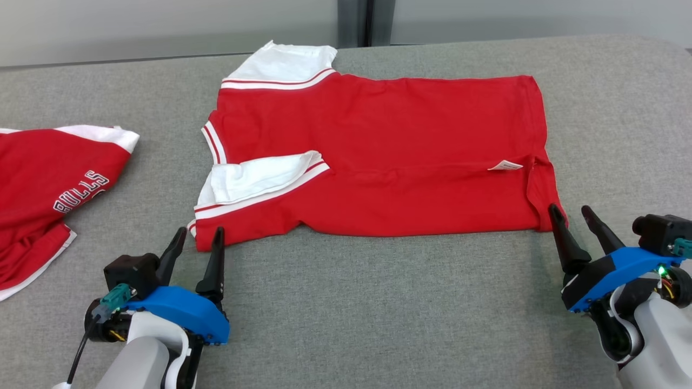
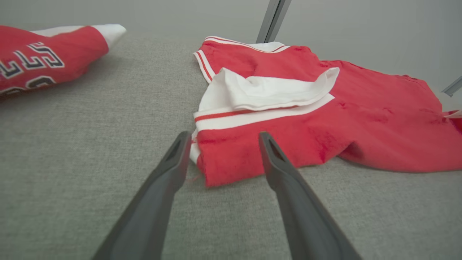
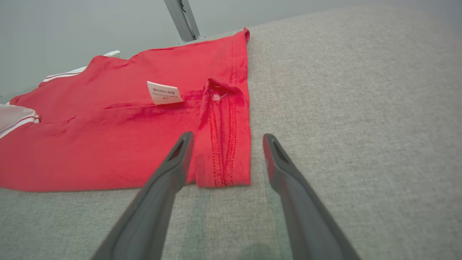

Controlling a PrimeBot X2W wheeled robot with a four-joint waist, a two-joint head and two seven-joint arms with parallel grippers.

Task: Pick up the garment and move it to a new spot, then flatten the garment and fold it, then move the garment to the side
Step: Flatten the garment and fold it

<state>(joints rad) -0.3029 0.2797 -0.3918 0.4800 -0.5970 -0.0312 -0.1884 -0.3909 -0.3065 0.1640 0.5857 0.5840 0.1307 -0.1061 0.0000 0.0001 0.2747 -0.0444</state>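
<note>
1. Surface and room. We see a bench (image 1: 346, 313) covered in grey woven fabric. Behind its far edge stands a pale grey wall (image 1: 162, 27), split by 1 dark upright post (image 1: 355, 21).

2. Writing. A second garment (image 1: 48, 178), red with white trim, lies at the robot's left, well apart from the task item. Its white lettering (image 1: 81, 192) reads "BULLS". A small white label (image 1: 505, 165) lies on the red cloth near the hem end. In the right wrist view the label carries print too small for us to read.

3. Task item. The garment (image 1: 389, 140) is a red shirt with white, red-striped sleeves. It lies flat at the middle of the bench, doubled over on itself. Its long axis runs left to right across the head view. The collar end and sleeves point to the robot's left, and the stitched hem (image 3: 223, 144) points to the robot's right. 1 white sleeve (image 1: 259, 178) lies folded on top, and the other sleeve (image 1: 284, 65) sticks out at the far left corner.

4. Grippers. The left gripper (image 1: 200, 231) is released, with its 2 fingers spread on either side of the near left corner. The right gripper (image 1: 568, 208) is likewise released, with its 2 fingers spread at the near hem corner. Neither one grasps cloth.
</note>
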